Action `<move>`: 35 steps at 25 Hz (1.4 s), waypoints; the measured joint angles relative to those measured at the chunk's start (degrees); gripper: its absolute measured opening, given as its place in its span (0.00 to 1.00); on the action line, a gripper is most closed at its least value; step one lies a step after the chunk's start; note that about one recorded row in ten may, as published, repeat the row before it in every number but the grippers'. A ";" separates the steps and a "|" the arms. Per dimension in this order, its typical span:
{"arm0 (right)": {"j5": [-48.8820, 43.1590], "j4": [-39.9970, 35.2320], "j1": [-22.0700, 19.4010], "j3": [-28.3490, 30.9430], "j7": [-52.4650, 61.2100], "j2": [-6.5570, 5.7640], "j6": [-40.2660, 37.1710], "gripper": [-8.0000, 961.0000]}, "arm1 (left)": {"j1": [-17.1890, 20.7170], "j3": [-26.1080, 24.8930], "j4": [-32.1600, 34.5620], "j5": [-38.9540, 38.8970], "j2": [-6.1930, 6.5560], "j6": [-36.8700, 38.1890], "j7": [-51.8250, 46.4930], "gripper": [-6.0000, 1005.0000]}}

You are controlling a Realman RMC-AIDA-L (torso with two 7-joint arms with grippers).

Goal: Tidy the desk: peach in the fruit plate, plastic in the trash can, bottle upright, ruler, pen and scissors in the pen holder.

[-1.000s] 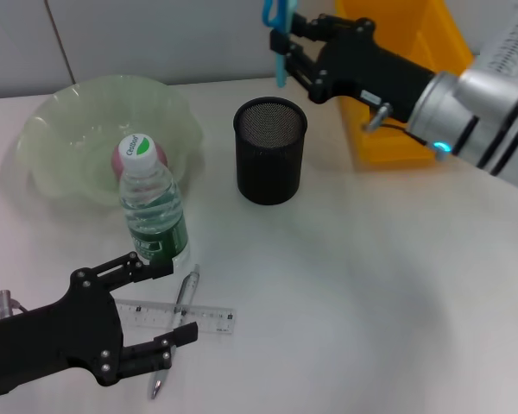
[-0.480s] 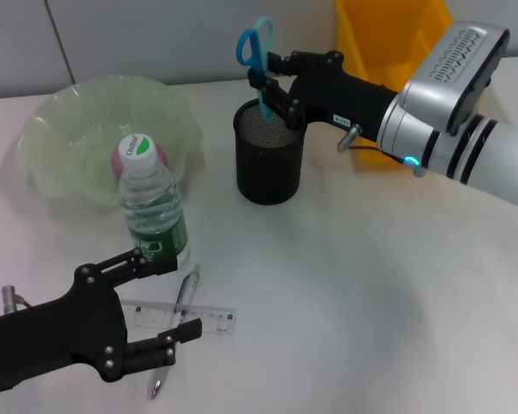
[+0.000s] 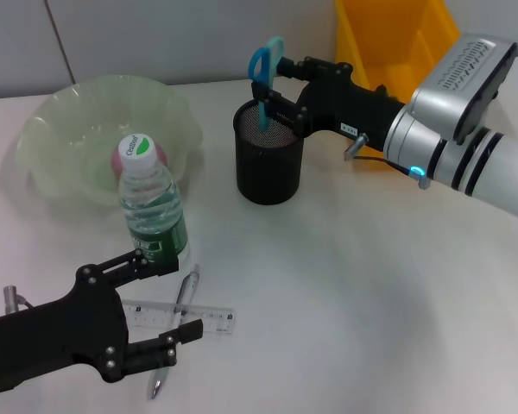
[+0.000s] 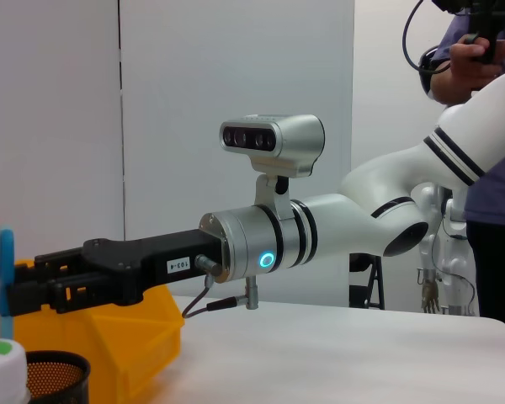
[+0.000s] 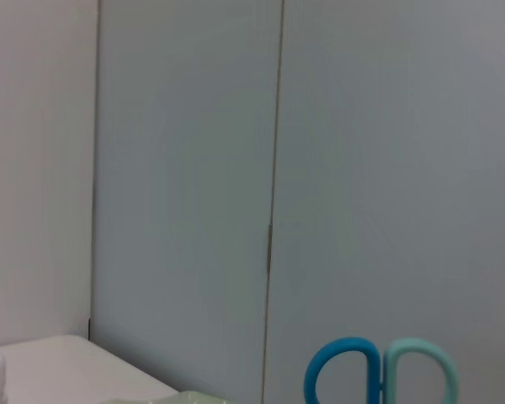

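Scissors now lowered partway into pen holder, right gripper fingers opening to release them

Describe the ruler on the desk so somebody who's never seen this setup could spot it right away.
Start at the green-labelled water bottle standing in front of the pale green fruit plate. Just nearer the robot, beside the left gripper, the ruler lies flat. It is clear with printed marks, and the pen lies across it.
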 joint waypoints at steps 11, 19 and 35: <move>0.11 -0.29 -0.14 -0.58 1.66 -0.02 -0.43 0.65 | 0.11 0.00 -0.06 0.01 0.08 0.00 0.00 0.78; 0.13 -0.79 -0.96 -0.05 2.12 -0.02 -2.45 0.88 | 0.43 0.00 -0.06 0.01 0.17 -0.01 0.00 0.78; -26.67 -38.25 -18.88 -4.26 48.45 -0.60 -12.13 0.87 | 1.10 -0.26 3.61 2.56 0.52 2.80 -1.88 0.78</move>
